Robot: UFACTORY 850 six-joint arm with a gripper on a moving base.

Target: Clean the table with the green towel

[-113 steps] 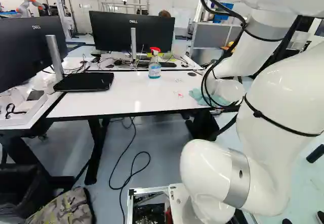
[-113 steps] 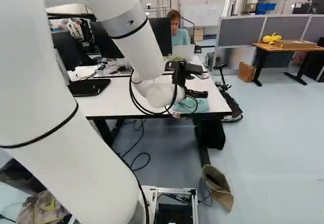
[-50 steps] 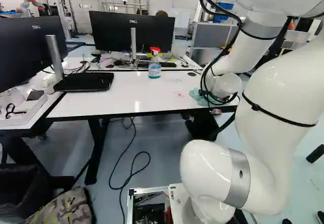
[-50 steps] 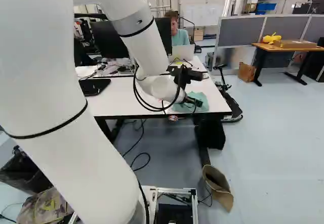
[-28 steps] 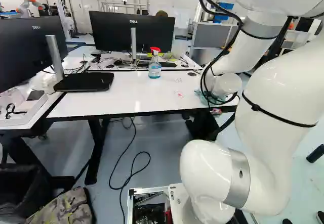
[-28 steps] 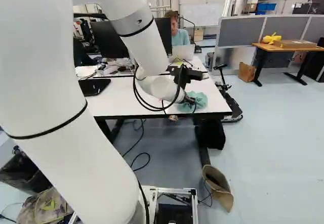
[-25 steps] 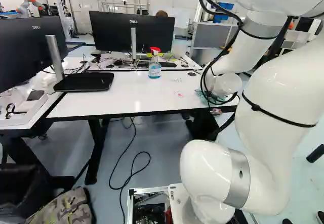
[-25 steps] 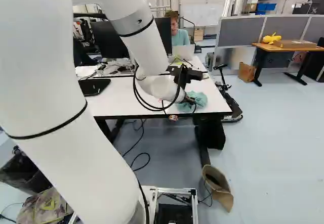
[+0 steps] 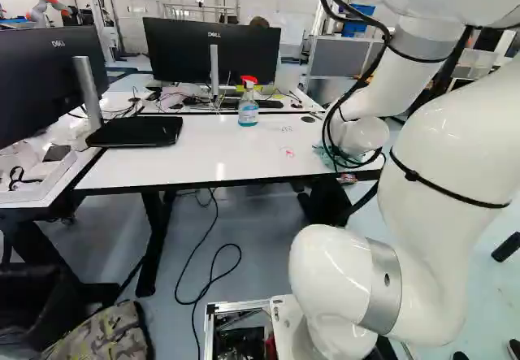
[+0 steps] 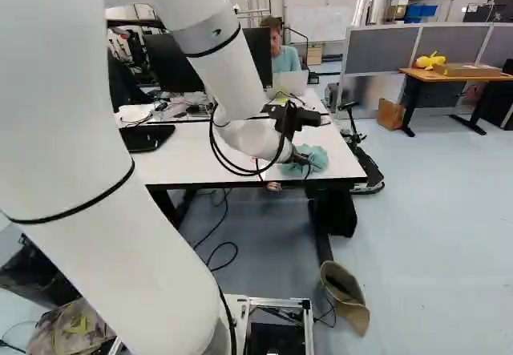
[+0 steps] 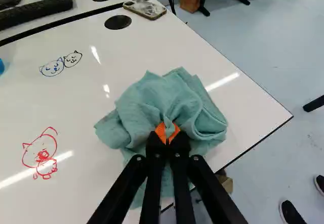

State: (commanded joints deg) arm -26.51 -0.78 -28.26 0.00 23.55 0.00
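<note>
Spray bottle [image 9: 249,113] upright, upper middle of left base view, blue liquid inside. White tray [image 9: 50,183] at left edge, black strap in it. White table [image 9: 203,157] bears red doodle [image 11: 40,155]. Green towel [image 10: 317,156] bunched near table's right corner, gripper [image 10: 306,161] pinching its fold between fingers. Floor [image 10: 433,219] beyond.

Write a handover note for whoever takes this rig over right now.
Gripper: shut on a fold of the green towel.
Towel: bunched at the near right part of the white table, as the right base view shows.
Other item: spray bottle standing near the table's far edge.
Done: towel gripped.
Left: red drawing and the blue and black cat faces are unwiped; wiping them looks like the next job.
</note>
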